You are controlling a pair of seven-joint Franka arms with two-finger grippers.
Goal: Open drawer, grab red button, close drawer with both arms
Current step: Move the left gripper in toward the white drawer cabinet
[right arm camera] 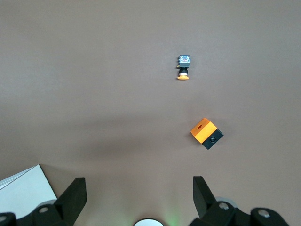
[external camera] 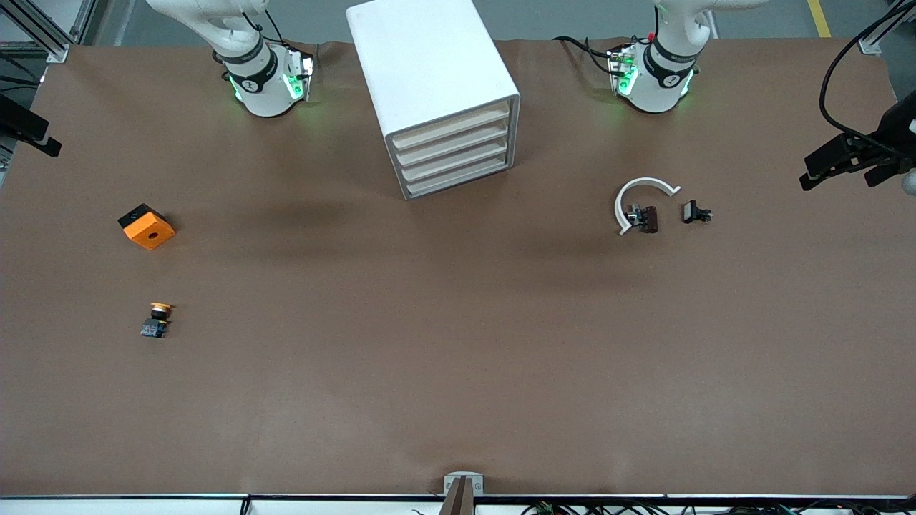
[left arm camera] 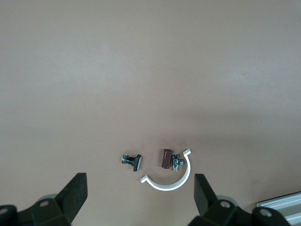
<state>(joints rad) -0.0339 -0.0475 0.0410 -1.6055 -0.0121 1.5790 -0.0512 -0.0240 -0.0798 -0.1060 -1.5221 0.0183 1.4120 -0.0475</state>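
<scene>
The white drawer cabinet (external camera: pixel 451 150) stands between the arm bases, and its stacked drawers are all shut. A corner of it shows in the right wrist view (right arm camera: pixel 21 190) and an edge in the left wrist view (left arm camera: pixel 282 202). The red-capped button is out of view. My left gripper (left arm camera: pixel 140 188) is open and empty, high over the table above a white C-shaped clip (left arm camera: pixel 171 181). My right gripper (right arm camera: pixel 138 186) is open and empty, high over bare table beside the cabinet. Both grippers show in the front view, as do the arm bases (external camera: pixel 261 79) (external camera: pixel 655 75).
Toward the right arm's end lie an orange cube (external camera: pixel 147 226) (right arm camera: pixel 206 133) and a yellow-orange-capped button (external camera: pixel 157 320) (right arm camera: pixel 183 68). Toward the left arm's end lie the clip (external camera: pixel 640 200), a dark maroon part (external camera: pixel 649 219) (left arm camera: pixel 165 158) and a small black part (external camera: pixel 694 212) (left arm camera: pixel 133 161).
</scene>
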